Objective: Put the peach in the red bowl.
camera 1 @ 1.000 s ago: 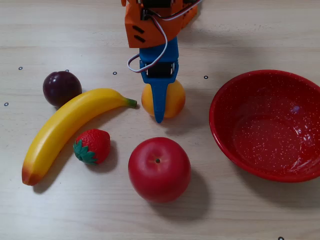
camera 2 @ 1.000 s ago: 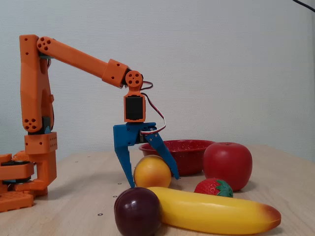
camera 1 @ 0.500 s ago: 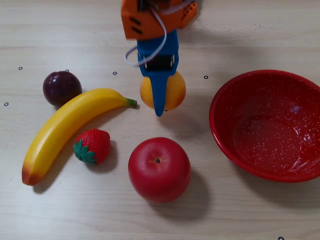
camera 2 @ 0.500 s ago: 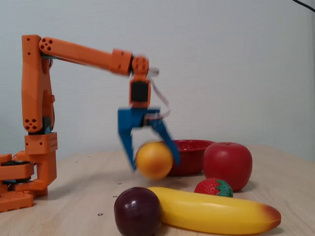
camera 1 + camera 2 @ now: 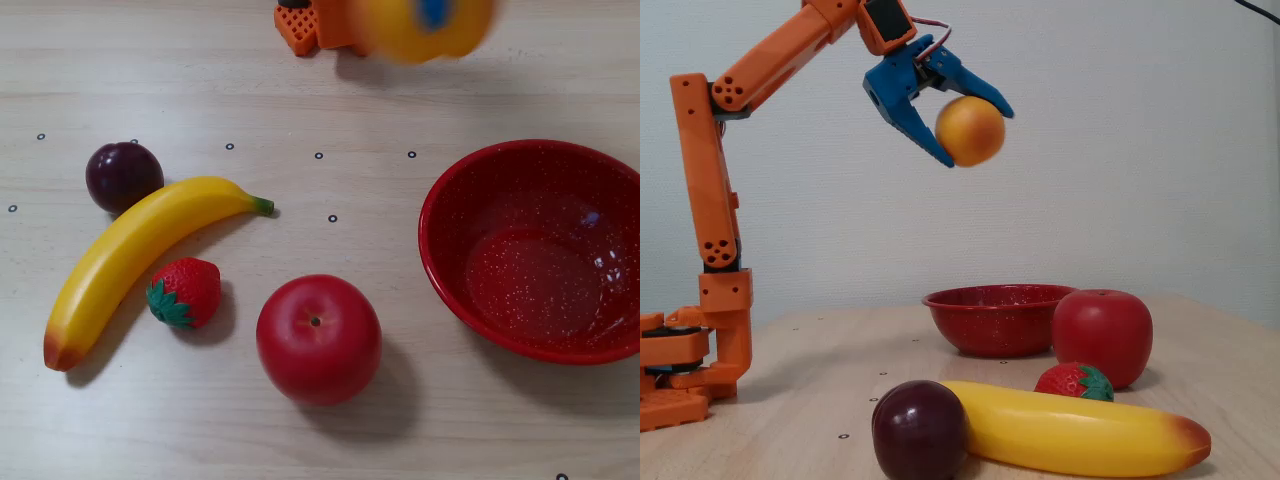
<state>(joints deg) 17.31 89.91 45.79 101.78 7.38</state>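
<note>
My blue gripper (image 5: 975,135) is shut on the yellow-orange peach (image 5: 970,131) and holds it high above the table. In the overhead view the peach (image 5: 405,35) is a blur at the top edge, with a bit of the blue gripper (image 5: 435,10) showing over it. The red speckled bowl (image 5: 432,215) stands empty at the right of the overhead view, below and to the right of the peach. In the fixed view the bowl (image 5: 990,325) sits on the table far beneath the peach.
A red apple (image 5: 318,338) lies left of the bowl. A strawberry (image 5: 186,291), a banana (image 5: 140,255) and a dark plum (image 5: 123,176) lie further left. The orange arm base (image 5: 685,370) stands at the fixed view's left.
</note>
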